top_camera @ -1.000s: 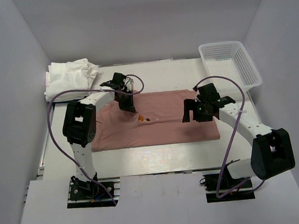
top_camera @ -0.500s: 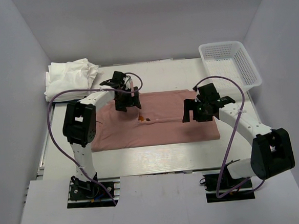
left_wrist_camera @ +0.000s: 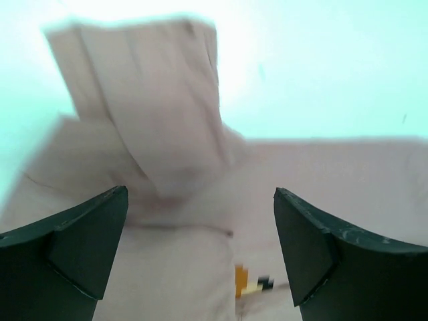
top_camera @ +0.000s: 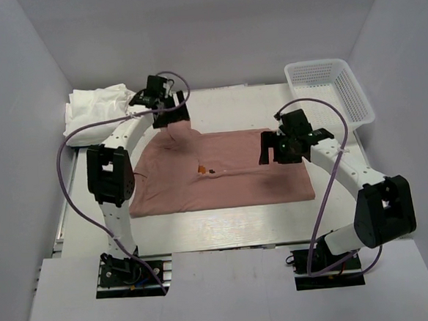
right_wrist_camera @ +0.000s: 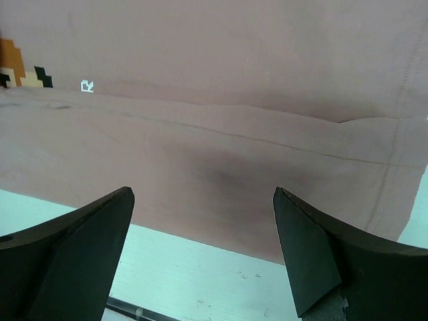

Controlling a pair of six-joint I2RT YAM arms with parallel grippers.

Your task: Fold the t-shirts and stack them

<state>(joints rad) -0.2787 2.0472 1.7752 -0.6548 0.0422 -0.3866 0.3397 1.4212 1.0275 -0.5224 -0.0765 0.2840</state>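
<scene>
Hovering empty, left gripper [left_wrist_camera: 200, 224] and right gripper [right_wrist_camera: 202, 221] are hanging spread; the limp, light shirt [top_camera: 230, 178] is lying mostly flat, so pinch the 11 o'clock sleeve [left_wrist_camera: 144, 100] hem.

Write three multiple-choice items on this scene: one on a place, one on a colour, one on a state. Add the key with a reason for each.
1. Where does the mesh basket stand?
A) far right corner of the table
B) far left corner
C) between the arm bases

2. What colour is the spread-out t-shirt?
A) white
B) dusty pink
C) blue

3. How is the right claw?
A) shut on a sleeve
B) shut on the basket
C) open, holding nothing

Key:
1 A, the top view shows it at the far right.
2 B, every view shows pink cloth.
3 C, its wrist view shows it spread wide, with only the shirt below.
</scene>
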